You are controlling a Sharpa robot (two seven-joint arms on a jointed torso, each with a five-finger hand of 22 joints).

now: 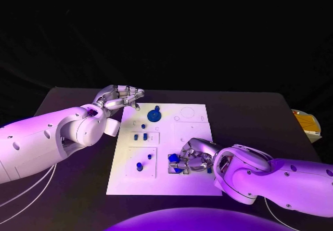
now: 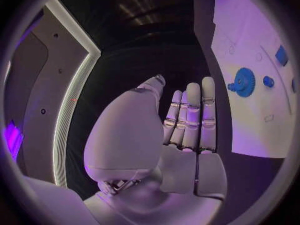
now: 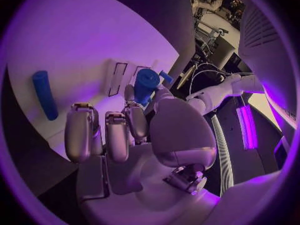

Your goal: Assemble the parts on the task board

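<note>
My left robot hand (image 1: 119,97) hovers at the far left corner of the task board (image 1: 198,185), fingers apart, holding nothing. On the board sit a blue gear (image 1: 154,115) and smaller blue parts (image 1: 141,137). My right robot hand (image 1: 191,158) pinches a blue cylinder (image 3: 145,84) over the board's near right part

One white task board (image 1: 182,144) lies on one black tabletop (image 1: 263,120). Two hands: the left hand (image 1: 119,97) and the right hand (image 1: 193,155). One blue gear (image 1: 154,115). About seven smaller blue parts (image 1: 139,166) (some partly hidden).
</note>
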